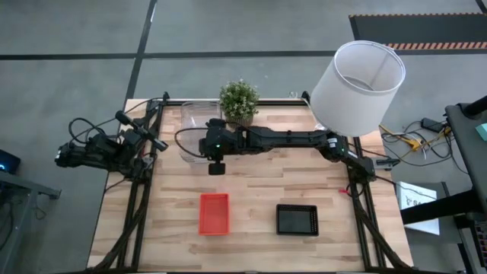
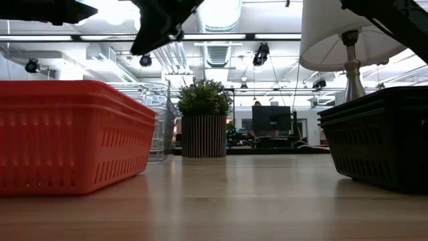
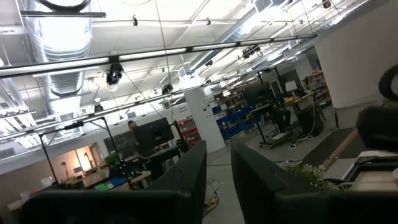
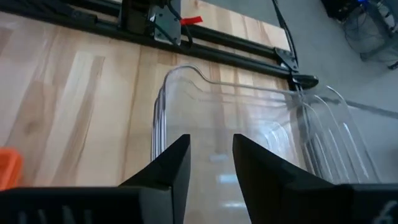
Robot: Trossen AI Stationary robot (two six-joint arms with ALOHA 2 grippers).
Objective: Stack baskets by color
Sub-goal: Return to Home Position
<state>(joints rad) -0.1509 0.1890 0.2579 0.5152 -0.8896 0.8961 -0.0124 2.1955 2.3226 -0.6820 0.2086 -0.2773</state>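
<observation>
Nested clear baskets [image 1: 193, 125] sit far left on the tabletop [image 1: 251, 190], beside a potted plant [image 1: 239, 99]; the right hand [image 4: 211, 146] hangs by their near edge, fingers apart and empty; the left hand [image 3: 219, 149], slightly parted, is folded off the left side. The baskets look light, stiff and slick; pinching one rim wall seems the surest hold.

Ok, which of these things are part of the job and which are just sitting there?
Job: red baskets, black baskets, clear baskets, right gripper open, raised near them, left gripper parked at table's left edge.
Just there: plant, lamp.
</observation>
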